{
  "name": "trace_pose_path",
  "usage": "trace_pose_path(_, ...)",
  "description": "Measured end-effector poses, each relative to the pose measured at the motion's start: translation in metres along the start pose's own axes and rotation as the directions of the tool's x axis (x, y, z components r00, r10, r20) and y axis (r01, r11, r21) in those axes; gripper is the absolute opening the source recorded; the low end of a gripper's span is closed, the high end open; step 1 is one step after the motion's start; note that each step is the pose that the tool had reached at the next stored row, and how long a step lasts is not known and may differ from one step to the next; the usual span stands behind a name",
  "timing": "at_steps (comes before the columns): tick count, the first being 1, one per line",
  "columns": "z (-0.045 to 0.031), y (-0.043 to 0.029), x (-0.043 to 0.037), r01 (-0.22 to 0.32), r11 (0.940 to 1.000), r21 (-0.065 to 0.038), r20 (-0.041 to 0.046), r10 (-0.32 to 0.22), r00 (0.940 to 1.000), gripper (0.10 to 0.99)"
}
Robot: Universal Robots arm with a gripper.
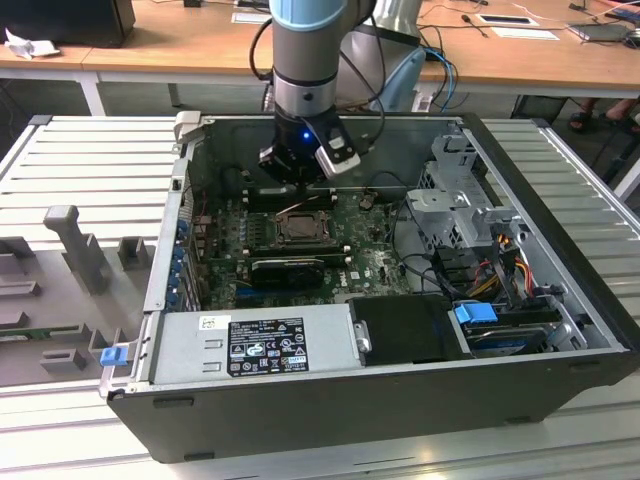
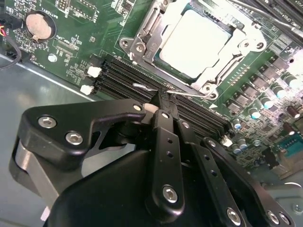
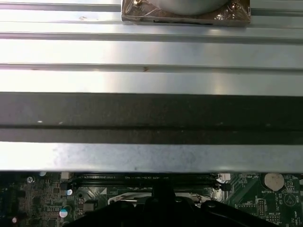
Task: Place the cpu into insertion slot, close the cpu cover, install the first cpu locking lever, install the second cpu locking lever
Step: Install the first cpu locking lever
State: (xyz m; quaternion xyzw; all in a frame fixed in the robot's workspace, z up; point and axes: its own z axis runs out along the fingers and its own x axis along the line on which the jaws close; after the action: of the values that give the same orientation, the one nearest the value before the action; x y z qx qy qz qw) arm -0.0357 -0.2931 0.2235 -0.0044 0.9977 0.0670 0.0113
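Gripper fingers pressed together, pinching nothing, beside a thin locking lever; cpu seated under cpu cover, toward frame's upper right.

The open computer case is being viewed from above and in front; its motherboard is being shown close-up in the second wrist view, the case wall lying at eight o'clock.

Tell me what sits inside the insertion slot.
The cpu lies in the insertion slot, its silver top showing through the cpu cover. The cover's frame hides its edges, and the socket contacts beneath are covered.
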Motion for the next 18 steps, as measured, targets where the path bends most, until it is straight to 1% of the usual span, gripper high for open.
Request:
trace_pose_path(7, 0.0034, 0.0005, -0.0064, 0.003, 1.0, 0.0, -0.0005, -0.003, 1.0, 0.106)
trace_pose_path(18, 0.0102, -0.0004, -0.0134, 0.007, 1.0, 0.0, -0.0012, -0.007, 1.0, 0.106)
